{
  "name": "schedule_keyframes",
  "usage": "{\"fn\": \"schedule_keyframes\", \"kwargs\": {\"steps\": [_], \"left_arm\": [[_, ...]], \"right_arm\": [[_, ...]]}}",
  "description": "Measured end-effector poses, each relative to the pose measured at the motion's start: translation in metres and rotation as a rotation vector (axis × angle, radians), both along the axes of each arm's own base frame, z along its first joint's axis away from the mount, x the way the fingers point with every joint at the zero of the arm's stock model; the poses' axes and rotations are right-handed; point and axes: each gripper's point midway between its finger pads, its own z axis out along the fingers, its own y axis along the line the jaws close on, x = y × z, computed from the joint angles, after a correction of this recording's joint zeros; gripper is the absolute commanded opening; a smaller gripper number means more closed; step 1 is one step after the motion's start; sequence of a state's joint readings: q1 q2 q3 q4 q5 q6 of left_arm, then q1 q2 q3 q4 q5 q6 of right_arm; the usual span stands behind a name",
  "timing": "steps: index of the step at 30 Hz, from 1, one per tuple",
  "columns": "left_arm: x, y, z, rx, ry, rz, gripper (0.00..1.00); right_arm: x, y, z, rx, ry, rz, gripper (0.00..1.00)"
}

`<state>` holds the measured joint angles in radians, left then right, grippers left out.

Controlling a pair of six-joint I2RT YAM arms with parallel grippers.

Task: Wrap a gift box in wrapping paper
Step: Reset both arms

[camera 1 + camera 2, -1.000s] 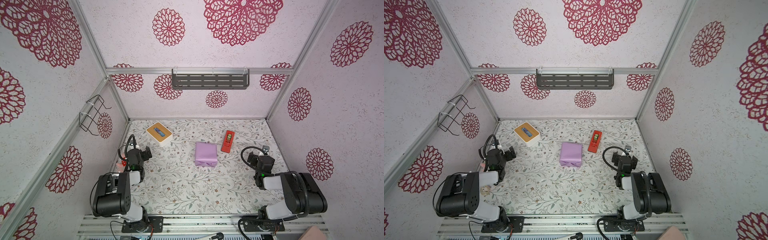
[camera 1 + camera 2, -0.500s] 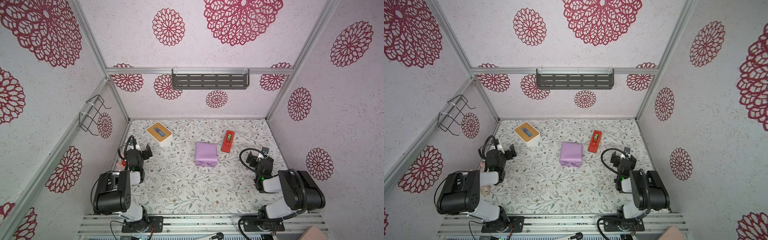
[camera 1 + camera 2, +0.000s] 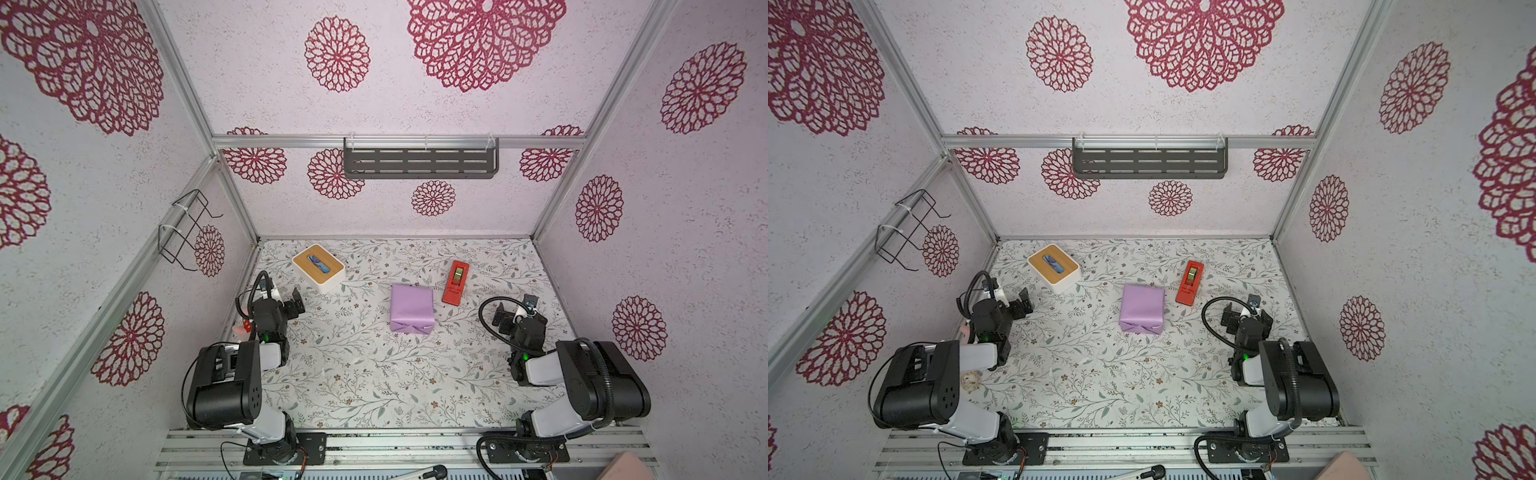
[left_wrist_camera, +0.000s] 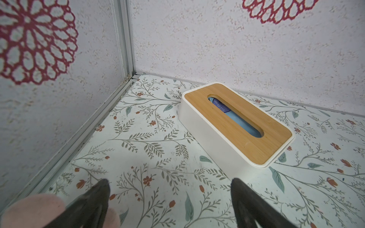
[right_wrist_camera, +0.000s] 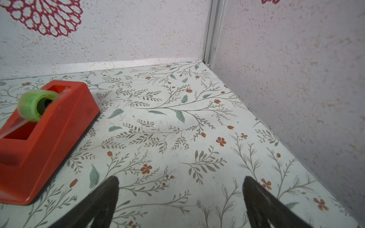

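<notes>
The wrapping paper (image 3: 411, 307) (image 3: 1142, 309), lilac side out, is folded all round a box shape in the middle of the table, with pleated folds on its near end. The gift box is hidden under it. My left gripper (image 3: 286, 297) (image 3: 1017, 301) hovers low at the table's left side, well left of the parcel, open and empty. In the left wrist view the left gripper (image 4: 169, 182) has only tablecloth between its fingers. My right gripper (image 3: 515, 307) (image 3: 1241, 309) (image 5: 180, 179) sits at the right side, open and empty too.
A white tissue box (image 3: 318, 268) (image 4: 237, 126) with a wooden slotted top stands at the back left, just ahead of the left gripper. A red tape dispenser (image 3: 456, 282) (image 5: 39, 134) lies right of the parcel. A blurred pink object (image 4: 29, 211) lies by the left wall.
Both grippers have stayed almost in place, still open. The lilac parcel has not moved.
</notes>
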<state>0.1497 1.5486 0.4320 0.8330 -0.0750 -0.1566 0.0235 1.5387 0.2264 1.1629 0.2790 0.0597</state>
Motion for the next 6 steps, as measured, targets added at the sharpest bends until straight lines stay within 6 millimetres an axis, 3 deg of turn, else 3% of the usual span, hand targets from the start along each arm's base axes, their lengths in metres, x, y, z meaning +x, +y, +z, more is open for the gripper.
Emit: {"fn": "schedule_keyframes", "kwargs": {"steps": [6], "left_arm": [[0.0000,0.0000,0.0001,0.000,0.000,0.000,0.97]], "right_arm": [[0.0039,0.0028,0.0036,-0.009,-0.006,0.017,0.99]]}}
